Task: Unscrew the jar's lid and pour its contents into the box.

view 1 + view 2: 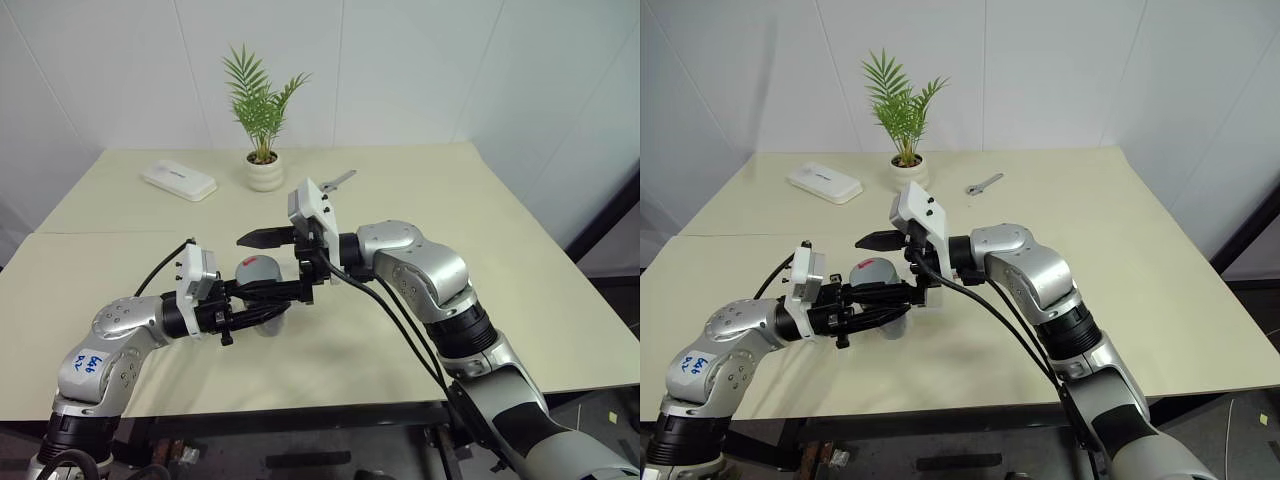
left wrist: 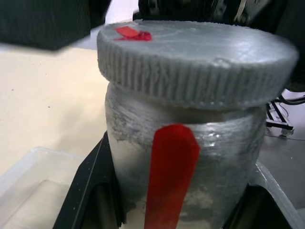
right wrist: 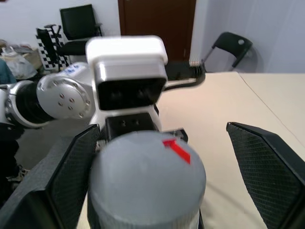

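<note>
Clamping the jar (image 2: 183, 157) upright above the tabletop's (image 1: 520, 300) near edge, the left gripper (image 1: 268, 292) could let it twist once the wide-spread right gripper (image 3: 157, 157) bites the lid (image 3: 147, 179) off-centre. Probably the box (image 2: 33, 181) sits beneath; far corners offer room.

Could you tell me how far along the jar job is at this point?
Done: the left gripper is shut on the jar, holding it above the table. In hand: the right gripper is open, its fingers on either side of the lid. Left: the lid sits on the jar, so unscrewing and pouring into the box remain.
</note>
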